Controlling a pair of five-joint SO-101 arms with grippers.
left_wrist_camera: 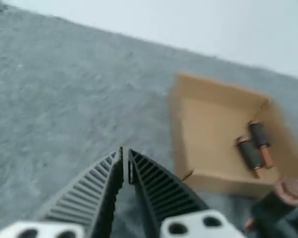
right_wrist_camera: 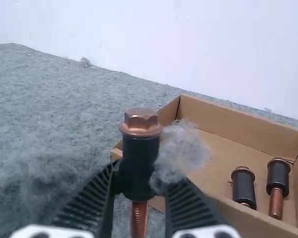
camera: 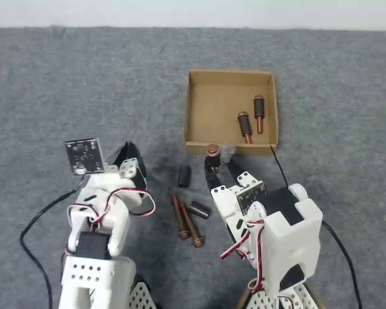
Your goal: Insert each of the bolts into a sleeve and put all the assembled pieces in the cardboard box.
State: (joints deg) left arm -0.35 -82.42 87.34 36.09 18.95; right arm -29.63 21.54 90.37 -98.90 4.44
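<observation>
The right gripper [right_wrist_camera: 139, 186] clenches an assembled bolt-and-sleeve piece [right_wrist_camera: 138, 158] by its black sleeve. It holds the piece upright, copper hexagonal head on top and shank hanging below the fingers. In the high view the piece stands right at the near wall of the cardboard box [camera: 212, 109]; whether it is over the wall or just short of it cannot be told. A tuft of grey fluff [right_wrist_camera: 181, 151] clings beside the sleeve at one finger.

Inside the box, toward its right side, two finished pieces lie side by side, the left piece [camera: 245, 125] slightly nearer than the right piece [camera: 259, 112]. Their copper shanks point toward the near wall.

Loose parts lie on the grey carpet [camera: 83, 84] between the two arms. The far sleeve [camera: 184, 175] rests close to the box's near-left corner. The near sleeve [camera: 200, 210] lies just beside two bare bolts, the left bolt [camera: 179, 215] and the right bolt [camera: 192, 225], which lie alongside each other with heads toward the near edge.

The left gripper [left_wrist_camera: 125, 157], left of the loose parts, has its fingers pressed almost together with nothing between them.
</observation>
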